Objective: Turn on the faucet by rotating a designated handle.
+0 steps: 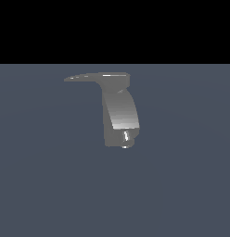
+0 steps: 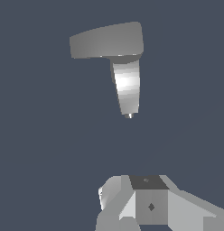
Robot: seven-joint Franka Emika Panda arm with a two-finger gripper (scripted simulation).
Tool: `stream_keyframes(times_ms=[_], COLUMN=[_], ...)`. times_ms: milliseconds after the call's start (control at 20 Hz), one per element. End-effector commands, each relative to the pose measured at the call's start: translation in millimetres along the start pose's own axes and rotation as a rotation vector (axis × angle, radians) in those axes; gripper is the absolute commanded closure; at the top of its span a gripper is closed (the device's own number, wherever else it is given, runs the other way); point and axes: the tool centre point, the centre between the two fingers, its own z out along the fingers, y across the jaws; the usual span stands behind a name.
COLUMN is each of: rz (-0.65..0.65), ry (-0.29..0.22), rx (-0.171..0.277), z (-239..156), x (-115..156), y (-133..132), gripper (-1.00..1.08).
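We see the faucet (image 1: pixel 119 115) mid-floor, well clear of us | handle (image 1: pixel 84 77) untouched, pointing to the exterior view's left | gripper (image 2: pixel 145 203) state: can't tell | whole turn left.

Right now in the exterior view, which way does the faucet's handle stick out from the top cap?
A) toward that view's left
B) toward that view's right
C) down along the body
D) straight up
A: the handle is a thin flat lever tapering to a point toward the exterior view's left, level with the top of the faucet.
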Motion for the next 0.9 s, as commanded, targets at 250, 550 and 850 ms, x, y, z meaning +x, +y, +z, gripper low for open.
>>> stream_keyframes(times_ms=[250,550,850], rz=[0.013,0.065,0.155], ry=[0.000,0.000,-0.001], rx=[0.000,0.000,0.000], z=[2,10,24], x=[1,6,16], y=[-3,-13,-31], gripper=[1.08,1.08,1.08])
